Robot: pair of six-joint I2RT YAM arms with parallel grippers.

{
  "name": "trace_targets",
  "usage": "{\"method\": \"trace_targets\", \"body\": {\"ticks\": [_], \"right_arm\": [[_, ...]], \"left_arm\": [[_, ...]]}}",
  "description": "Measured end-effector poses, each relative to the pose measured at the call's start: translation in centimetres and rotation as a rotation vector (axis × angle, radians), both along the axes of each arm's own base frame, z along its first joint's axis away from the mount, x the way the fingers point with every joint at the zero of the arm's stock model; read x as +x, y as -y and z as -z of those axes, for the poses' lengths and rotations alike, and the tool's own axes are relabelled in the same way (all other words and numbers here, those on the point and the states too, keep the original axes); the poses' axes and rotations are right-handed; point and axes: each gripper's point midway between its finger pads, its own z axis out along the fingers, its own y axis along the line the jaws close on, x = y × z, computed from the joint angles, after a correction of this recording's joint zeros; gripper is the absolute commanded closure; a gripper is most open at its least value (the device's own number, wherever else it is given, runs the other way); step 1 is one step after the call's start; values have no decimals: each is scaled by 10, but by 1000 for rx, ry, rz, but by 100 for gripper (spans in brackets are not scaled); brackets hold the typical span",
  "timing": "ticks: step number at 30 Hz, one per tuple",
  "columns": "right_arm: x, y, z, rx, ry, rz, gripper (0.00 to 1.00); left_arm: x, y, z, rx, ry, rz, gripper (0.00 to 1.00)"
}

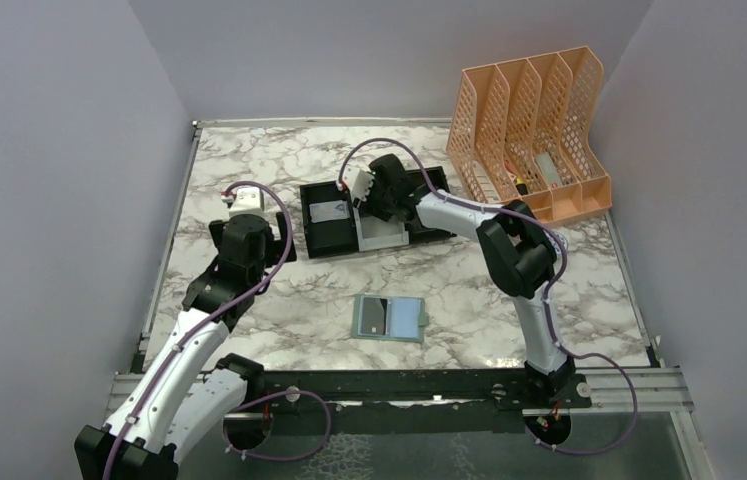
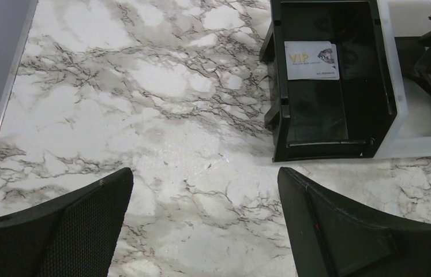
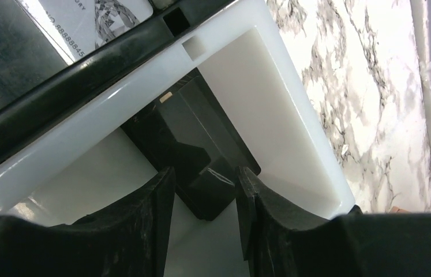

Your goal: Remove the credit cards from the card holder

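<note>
Silver card (image 3: 104, 18) cut by top edge (print sharp), dark card (image 3: 197, 128) partly behind the fingers (image 3: 143, 231)

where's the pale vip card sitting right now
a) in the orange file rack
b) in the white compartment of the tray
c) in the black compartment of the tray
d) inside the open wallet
c: in the left wrist view the vip card lies flat on the floor of the black compartment, with the white compartment beside it.
</note>
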Motion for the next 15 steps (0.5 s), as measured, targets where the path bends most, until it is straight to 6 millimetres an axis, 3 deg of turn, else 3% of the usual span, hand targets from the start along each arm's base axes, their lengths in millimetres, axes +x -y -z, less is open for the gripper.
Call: {"method": "trace_targets", "body": {"ticks": [7,10,15], "right_arm": [[-16,3,-9,109,-60,62,56],[-31,9,-31,200,-69,114,55],[-60,24,-89,437,-68,230,51]], "left_arm": [[0,3,1,-5,-5,13,1],[0,4,1,-8,-5,19,1],[1,6,3,-10,-15,27,1]]}}
